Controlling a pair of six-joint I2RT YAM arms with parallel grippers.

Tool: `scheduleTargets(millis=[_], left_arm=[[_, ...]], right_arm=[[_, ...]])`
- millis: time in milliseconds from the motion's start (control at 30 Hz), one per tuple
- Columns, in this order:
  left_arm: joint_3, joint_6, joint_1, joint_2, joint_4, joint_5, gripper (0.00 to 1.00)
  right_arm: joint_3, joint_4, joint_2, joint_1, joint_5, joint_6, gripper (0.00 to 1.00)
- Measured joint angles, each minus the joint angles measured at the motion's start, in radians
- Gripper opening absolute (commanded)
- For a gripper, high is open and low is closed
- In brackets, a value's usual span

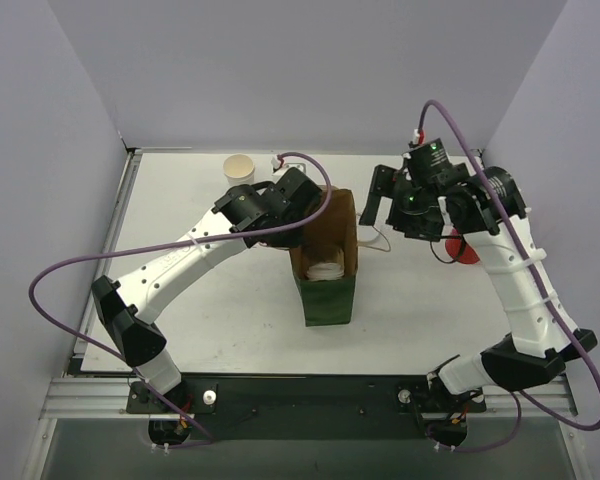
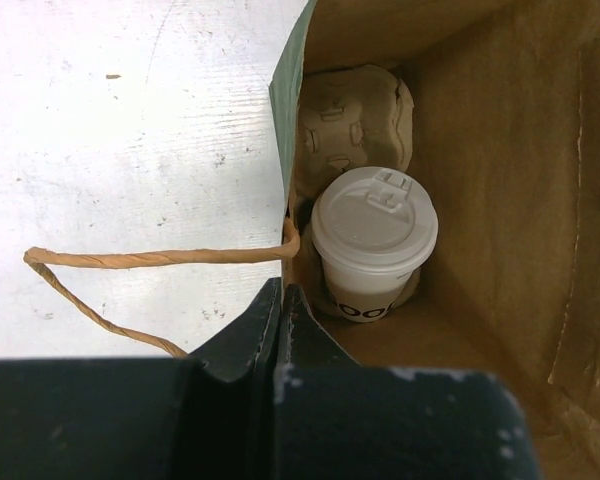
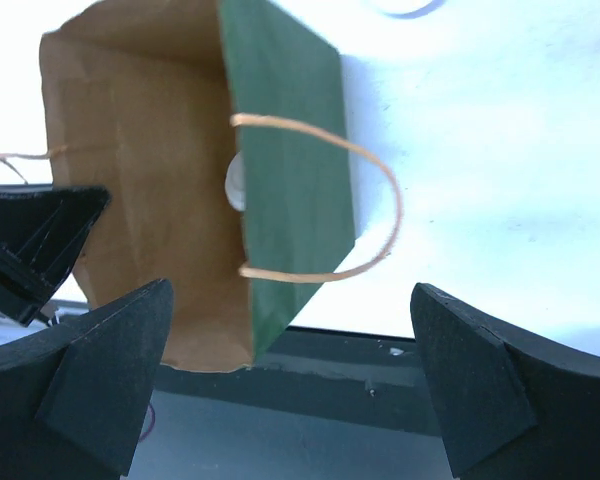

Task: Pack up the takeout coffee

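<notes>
Upright mid-table, a green paper bag (image 1: 328, 295) with its mouth open and brown inside, twisted paper handles (image 2: 160, 259) drooping outward. Deep inside, a moulded cardboard carrier (image 2: 355, 120). Off to the right, a red cup (image 1: 467, 250), mostly hidden. Underneath, a white table (image 1: 230, 320).

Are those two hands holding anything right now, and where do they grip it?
The left hand looks shut on the bag at its top edge, beside a handle. The right hand is open and holds nothing.
</notes>
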Motion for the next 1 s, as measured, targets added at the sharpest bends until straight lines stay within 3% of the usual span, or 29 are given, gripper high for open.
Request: scheduleTargets(millis=[267, 433, 667, 1000], left_arm=[[-0.002, 0.027, 0.030, -0.001, -0.002, 0.032, 0.00], [-0.006, 0.055, 0.044, -0.008, 0.019, 0.079, 0.00], [-0.027, 0.093, 0.060, -0.023, 0.066, 0.143, 0.14], [-0.087, 0.132, 0.142, -0.087, 0.135, 0.223, 0.23]], right_arm=[[-0.045, 0.018, -0.077, -0.194, 0.073, -0.045, 0.94], [-0.182, 0.090, -0.109, -0.334, 0.146, -0.093, 0.89], [-0.313, 0.198, -0.091, -0.458, 0.216, -0.162, 0.79], [-0.255, 0.284, 0.074, -0.584, 0.214, -0.203, 0.65]])
